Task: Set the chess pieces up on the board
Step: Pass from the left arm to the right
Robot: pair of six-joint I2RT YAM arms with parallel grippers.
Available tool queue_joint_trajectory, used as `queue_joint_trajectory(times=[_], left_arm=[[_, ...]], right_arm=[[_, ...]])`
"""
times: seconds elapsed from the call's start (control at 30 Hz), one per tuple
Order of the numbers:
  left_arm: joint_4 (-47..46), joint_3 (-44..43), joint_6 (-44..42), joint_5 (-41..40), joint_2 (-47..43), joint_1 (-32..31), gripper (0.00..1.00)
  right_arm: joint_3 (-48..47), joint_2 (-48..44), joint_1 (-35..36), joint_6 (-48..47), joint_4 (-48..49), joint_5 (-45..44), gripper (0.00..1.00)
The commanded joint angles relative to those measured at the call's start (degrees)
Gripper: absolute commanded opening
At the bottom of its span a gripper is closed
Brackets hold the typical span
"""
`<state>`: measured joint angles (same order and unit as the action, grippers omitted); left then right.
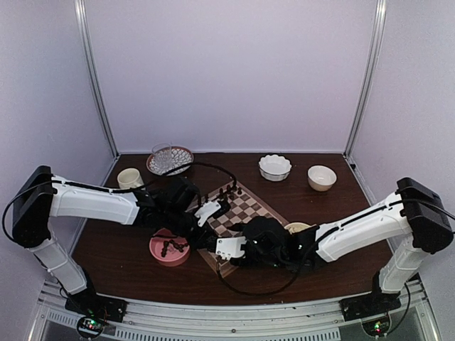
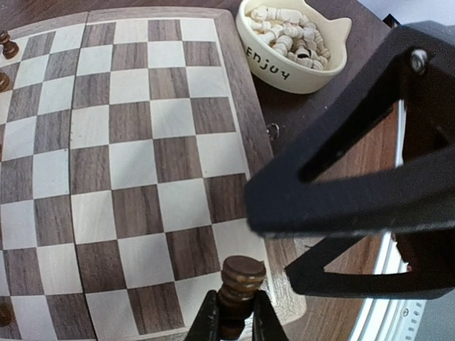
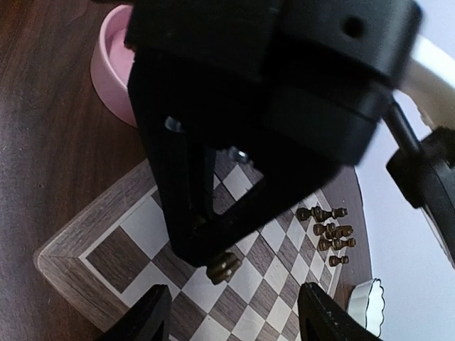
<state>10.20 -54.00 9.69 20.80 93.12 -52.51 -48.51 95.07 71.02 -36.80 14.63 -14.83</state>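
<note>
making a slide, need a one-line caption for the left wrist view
Left claw shut on a dark chess piece at a corner of the board, a bowl of cream pieces beside it.

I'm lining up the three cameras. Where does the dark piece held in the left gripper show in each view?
Top external: not discernible, hidden among the arms over the board.
Left wrist: bottom centre, dark piece pinched by the left gripper.
Right wrist: lower centre, dark piece at that gripper's tip.
Shared landmark: the board's checks.
</note>
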Motion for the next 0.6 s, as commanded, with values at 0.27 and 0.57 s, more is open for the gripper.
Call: queue_joint_trajectory(times=[0.27,0.57], left_arm=[[2.23,-2.16,0.8,7.06,1.74,-0.13,0.03],[2.55,-2.51,1.1,7.85,1.76,-0.13,0.03]], right_arm=[[-4.84,5.46,2.17,-4.36,-2.64,-8.34,0.55],[-6.91,8.62,3.75,-5.43,-3.45,-9.87,0.48]])
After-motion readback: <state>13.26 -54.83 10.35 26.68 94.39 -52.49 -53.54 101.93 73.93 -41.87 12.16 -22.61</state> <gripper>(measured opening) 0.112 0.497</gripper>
